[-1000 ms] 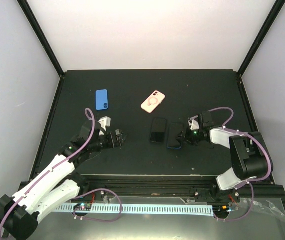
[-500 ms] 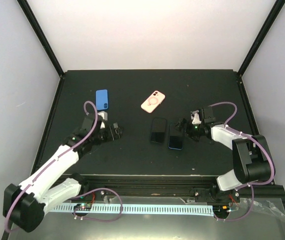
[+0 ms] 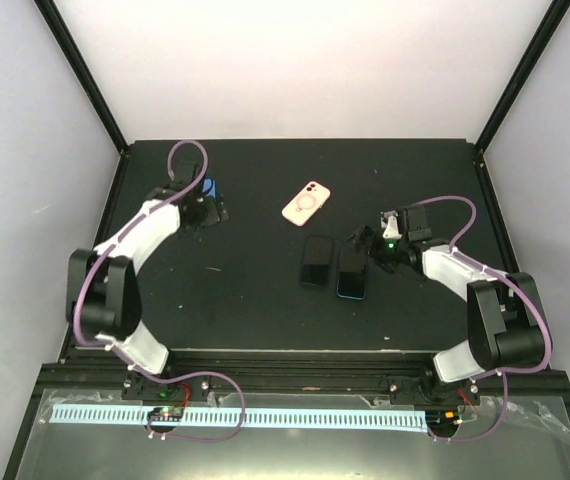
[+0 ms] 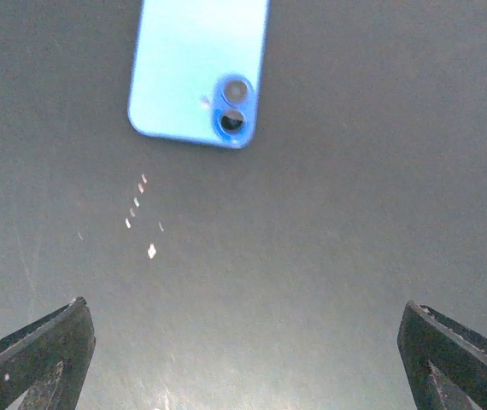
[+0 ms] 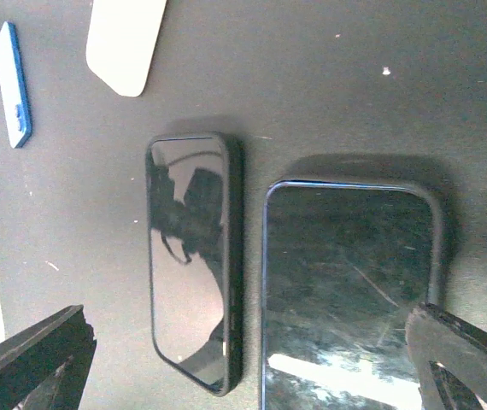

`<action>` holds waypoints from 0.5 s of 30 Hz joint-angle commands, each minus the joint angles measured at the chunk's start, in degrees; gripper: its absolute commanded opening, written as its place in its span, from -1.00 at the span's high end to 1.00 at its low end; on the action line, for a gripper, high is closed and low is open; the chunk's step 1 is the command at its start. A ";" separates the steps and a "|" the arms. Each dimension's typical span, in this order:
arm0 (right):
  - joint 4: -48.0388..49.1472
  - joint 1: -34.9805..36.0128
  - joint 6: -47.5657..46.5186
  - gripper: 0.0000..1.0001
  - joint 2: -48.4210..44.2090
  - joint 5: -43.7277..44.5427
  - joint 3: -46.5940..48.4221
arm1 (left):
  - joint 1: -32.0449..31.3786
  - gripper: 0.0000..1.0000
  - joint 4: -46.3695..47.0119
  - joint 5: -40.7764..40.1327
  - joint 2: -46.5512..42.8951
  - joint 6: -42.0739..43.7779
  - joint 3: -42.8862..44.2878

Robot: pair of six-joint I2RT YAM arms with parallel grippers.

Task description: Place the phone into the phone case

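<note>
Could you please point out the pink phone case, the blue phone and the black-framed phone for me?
pink phone case (image 3: pixel 306 203): top external view, white ring on its back.
blue phone (image 4: pixel 188 68): left wrist view, plain back, away from the lenses.
black-framed phone (image 5: pixel 190 256): right wrist view, middle of the screen.

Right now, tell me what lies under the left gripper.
Under the open left gripper only bare black table shows. The blue phone lies just ahead of it, back up, lenses toward the gripper. In the top view the gripper covers most of that phone.
</note>
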 commanded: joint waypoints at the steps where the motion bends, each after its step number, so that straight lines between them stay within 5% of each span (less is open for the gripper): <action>1: 2.26 1.30 1.12 -1.00 -0.09 -1.08 1.38 | 2.57 -0.98 -7.91 -4.10 12.15 4.88 14.54; 15: 3.02 2.44 1.64 -1.00 -2.35 -1.11 1.21 | 4.55 -0.98 -14.65 -3.71 35.52 8.80 35.70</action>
